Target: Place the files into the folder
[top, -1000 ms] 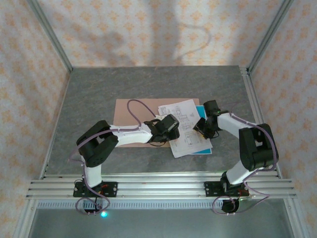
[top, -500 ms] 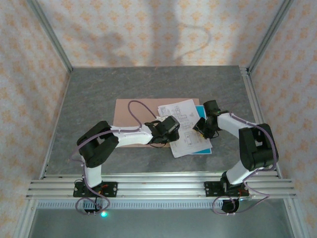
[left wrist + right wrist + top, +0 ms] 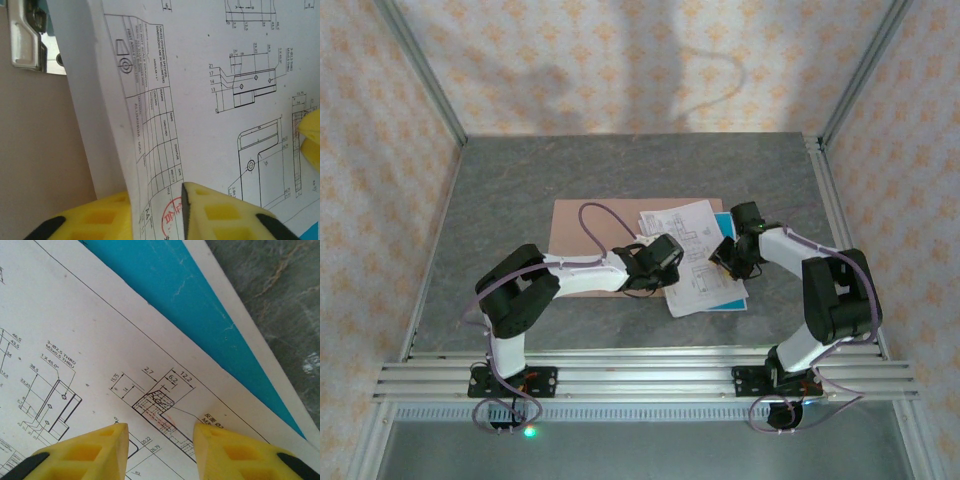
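The files (image 3: 692, 258), white sheets printed with line drawings, lie askew over the right end of the folder (image 3: 590, 228), on top of a teal sheet (image 3: 732, 301). My left gripper (image 3: 666, 264) is at their left edge. In the left wrist view the top sheet's edge (image 3: 131, 150) curls up off the folder (image 3: 40, 150) and stands between the two fingers of the left gripper (image 3: 157, 200), which are a narrow gap apart. My right gripper (image 3: 725, 254) is open, its tips (image 3: 160, 435) set down apart on the printed sheet (image 3: 100, 330) beside the teal sheet (image 3: 200, 305).
The folder's metal fastener (image 3: 25, 40) lies just beyond the lifted paper edge. The right gripper's yellow tips (image 3: 311, 140) show across the sheet from the left one. Grey table (image 3: 620, 170) surrounds the papers, with frame rails (image 3: 640, 375) along the near edge.
The left gripper's fingers have drawn closer together round the sheet's lifted edge. Neither arm has visibly shifted, and the right gripper's opening is the same.
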